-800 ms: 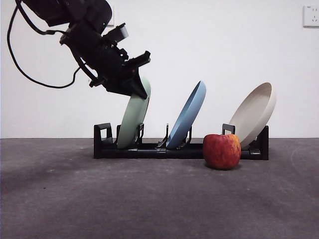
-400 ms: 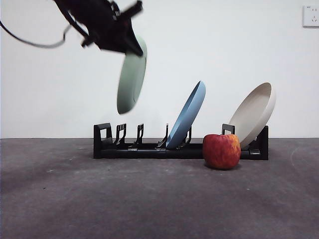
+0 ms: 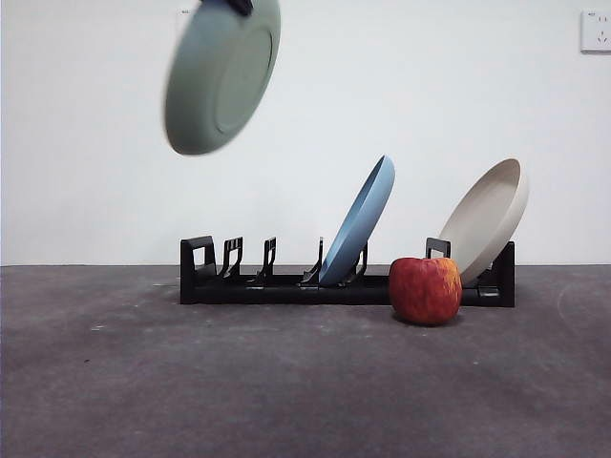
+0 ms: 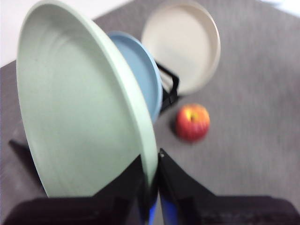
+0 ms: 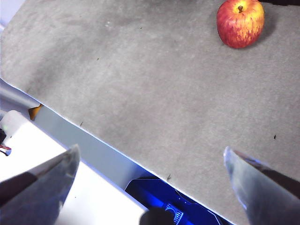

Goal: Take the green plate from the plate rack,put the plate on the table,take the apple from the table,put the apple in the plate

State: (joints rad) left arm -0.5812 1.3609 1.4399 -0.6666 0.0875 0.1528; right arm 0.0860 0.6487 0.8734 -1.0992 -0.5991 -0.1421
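Observation:
The green plate (image 3: 220, 74) hangs high in the air at the upper left of the front view, well above the plate rack (image 3: 286, 283), tilted with its underside toward the camera. My left gripper (image 4: 151, 176) is shut on the plate's rim (image 4: 84, 103); only a black tip of it shows at the front view's top edge. The apple (image 3: 425, 289) stands on the table (image 3: 286, 382) in front of the rack's right part, and the left wrist view shows the apple (image 4: 192, 122) too. My right gripper (image 5: 150, 159) is open above bare table near its edge, far from the apple (image 5: 240, 22).
A blue plate (image 3: 358, 221) leans in the rack's middle slots and a beige plate (image 3: 487, 218) leans at its right end. The rack's left slots stand bare. The table's edge (image 5: 93, 133) runs below the right gripper. A wall socket (image 3: 596, 29) sits at the upper right.
The left gripper has lifted the green plate out of the rack's left slots, up and to the left, and the plate has turned its underside toward the camera. The arm has almost left the front view.

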